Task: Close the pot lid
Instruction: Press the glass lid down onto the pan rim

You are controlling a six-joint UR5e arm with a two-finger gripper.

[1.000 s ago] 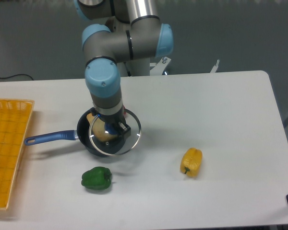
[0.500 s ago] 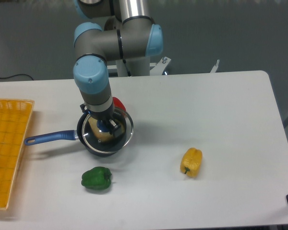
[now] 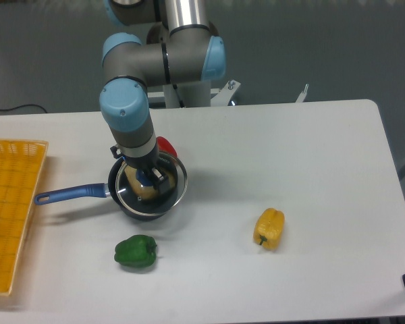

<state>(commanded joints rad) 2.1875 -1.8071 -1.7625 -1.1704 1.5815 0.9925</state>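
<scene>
The dark pot (image 3: 125, 202) stands left of the table's centre, and its long blue handle (image 3: 71, 194) points left. The glass lid (image 3: 170, 187) with its metal rim lies over the pot, reaching slightly past the pot's right side. Something pale yellow shows through the glass inside the pot. My gripper (image 3: 146, 177) comes straight down on the lid's middle, shut on the blue knob, which the fingers mostly cover.
A red object (image 3: 166, 146) peeks out behind the pot. A green pepper (image 3: 136, 250) lies in front of the pot and a yellow pepper (image 3: 268, 228) to the right. An orange basket (image 3: 8, 209) sits at the left edge.
The arm has carried the lid leftward, from hanging off the pot's right side to nearly centred over it. The red object behind has come into view.
</scene>
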